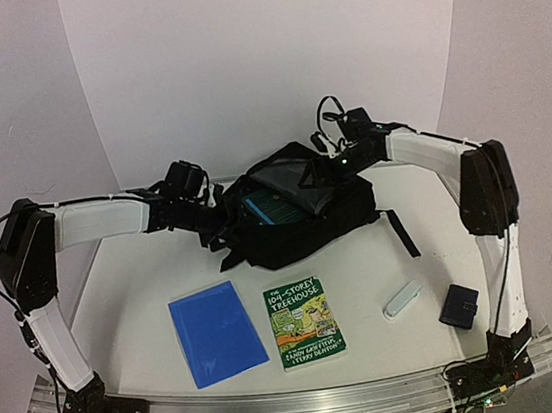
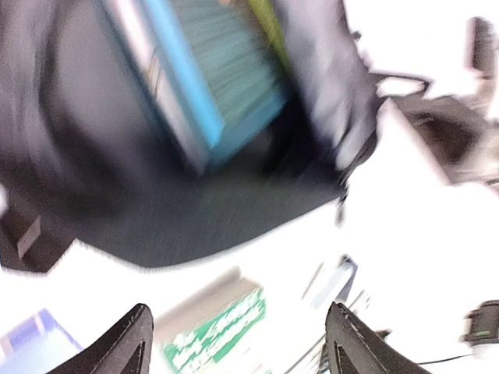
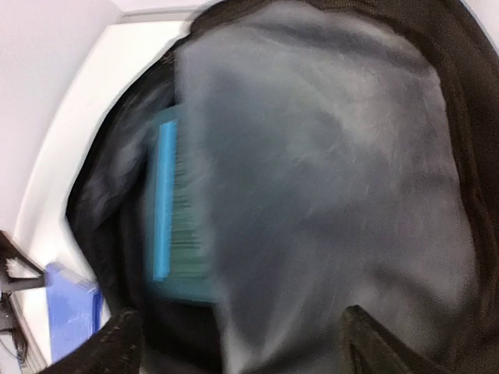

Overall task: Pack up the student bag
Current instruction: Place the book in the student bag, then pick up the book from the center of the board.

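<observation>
The student bag (image 1: 294, 226), a soft black backpack, lies at the back middle of the table with its mouth open. A teal-blue book (image 1: 271, 209) sits inside the opening. My left gripper (image 1: 218, 206) is at the bag's left edge. In the left wrist view the left gripper (image 2: 238, 343) is open with nothing between its fingers, and the bag (image 2: 195, 210) with the book (image 2: 210, 86) lies beyond. My right gripper (image 1: 329, 165) hovers over the bag's right top. The right wrist view shows it (image 3: 249, 347) open above the grey lining (image 3: 327, 156), beside the book (image 3: 175, 210).
In front of the bag lie a blue notebook (image 1: 216, 332), a green "104-Storey Treehouse" book (image 1: 304, 322), a small white item (image 1: 402, 299) and a dark-blue pouch (image 1: 459, 305). A black strap (image 1: 400, 232) trails from the bag to the right.
</observation>
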Motion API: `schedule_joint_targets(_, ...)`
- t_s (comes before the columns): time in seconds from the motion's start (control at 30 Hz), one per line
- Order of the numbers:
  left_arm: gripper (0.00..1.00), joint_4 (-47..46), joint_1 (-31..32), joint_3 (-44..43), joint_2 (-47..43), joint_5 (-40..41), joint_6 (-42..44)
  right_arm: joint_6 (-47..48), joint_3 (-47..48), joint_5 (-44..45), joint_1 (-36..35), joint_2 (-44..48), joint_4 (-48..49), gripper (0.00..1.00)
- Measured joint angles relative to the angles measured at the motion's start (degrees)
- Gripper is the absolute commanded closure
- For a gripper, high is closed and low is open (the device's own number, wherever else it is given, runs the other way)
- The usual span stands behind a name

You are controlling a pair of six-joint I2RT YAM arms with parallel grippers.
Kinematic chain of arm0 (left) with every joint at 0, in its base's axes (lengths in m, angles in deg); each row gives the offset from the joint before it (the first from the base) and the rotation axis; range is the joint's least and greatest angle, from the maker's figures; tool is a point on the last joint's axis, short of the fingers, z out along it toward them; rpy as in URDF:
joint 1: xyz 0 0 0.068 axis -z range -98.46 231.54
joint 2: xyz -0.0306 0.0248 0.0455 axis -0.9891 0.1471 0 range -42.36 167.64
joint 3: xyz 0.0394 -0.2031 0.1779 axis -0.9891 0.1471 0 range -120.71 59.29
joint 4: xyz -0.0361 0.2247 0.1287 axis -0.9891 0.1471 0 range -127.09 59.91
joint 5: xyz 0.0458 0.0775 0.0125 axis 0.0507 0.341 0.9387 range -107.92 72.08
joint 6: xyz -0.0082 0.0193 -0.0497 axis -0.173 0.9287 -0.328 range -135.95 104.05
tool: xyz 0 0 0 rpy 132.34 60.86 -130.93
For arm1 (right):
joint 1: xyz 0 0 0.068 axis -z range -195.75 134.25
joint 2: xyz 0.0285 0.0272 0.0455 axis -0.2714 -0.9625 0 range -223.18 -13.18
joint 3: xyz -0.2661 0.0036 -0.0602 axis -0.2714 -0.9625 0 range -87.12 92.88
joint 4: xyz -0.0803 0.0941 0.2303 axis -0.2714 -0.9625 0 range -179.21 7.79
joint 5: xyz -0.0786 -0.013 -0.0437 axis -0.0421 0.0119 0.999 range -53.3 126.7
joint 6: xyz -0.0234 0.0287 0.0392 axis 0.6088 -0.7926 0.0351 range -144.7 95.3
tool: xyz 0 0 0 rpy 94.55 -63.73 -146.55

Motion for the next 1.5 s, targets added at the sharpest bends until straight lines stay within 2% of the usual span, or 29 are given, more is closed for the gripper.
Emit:
schedule_joint_targets(0.2, 0.33, 2.6, 8.2, 6.8, -1.7, 2.6, 0.0, 0.7, -19.2, -5.8, 0.0, 20.9, -0.4, 0.11)
schedule_joint_targets(0.33, 0.36, 2.7, 12.0, 11.2, -2.6, 3.9, -2.4, 1.1, -29.3, -10.5, -0.2, 27.7, -0.3, 0.16)
schedule_joint_targets(0.53, 0.4, 2.3, 16.1, 12.3, -1.8, 5.2, -5.4, 1.4, -40.4, -14.5, -2.9, 24.5, -1.2, 0.23)
schedule_joint_targets(0.8, 0.48, 2.3, 17.3, 12.2, 1.4, 5.6, -7.5, 0.5, -45.5, -17.6, -9.0, 18.4, 0.0, 0.25)
schedule_joint_targets(1.0, 0.56, 2.1, 17.7, 9.9, 5.7, 4.4, -7.2, -1.7, -46.3, -19.5, -10.8, 15.0, 2.9, 0.4)
schedule_joint_targets(1.2, 0.61, 1.4, 18.9, 6.1, 9.1, 3.4, -6.4, -4.5, -46.4, -20.7, -10.9, 13.7, 3.2, 0.63)
schedule_joint_targets(1.27, 0.61, 1.4, 18.9, 6.0, 9.3, 3.4, -6.4, -5.5, -46.1, -21.1, -10.6, 13.7, 2.8, 0.67)
schedule_joint_targets(1.33, 0.61, 1.5, 18.9, 5.9, 9.3, 3.3, -6.5, -6.7, -45.4, -21.8, -10.5, 14.0, 2.2, 0.67)
schedule_joint_targets(1.43, 0.61, 1.4, 18.9, 5.9, 9.3, 3.4, -6.6, -8.1, -44.3, -23.1, -10.6, 15.2, 1.9, 0.58)
schedule_joint_targets(1.5, 0.61, 1.3, 18.9, 5.7, 9.5, 3.3, -6.7, -8.8, -44.1, -23.4, -10.7, 15.6, 2.2, 0.57)
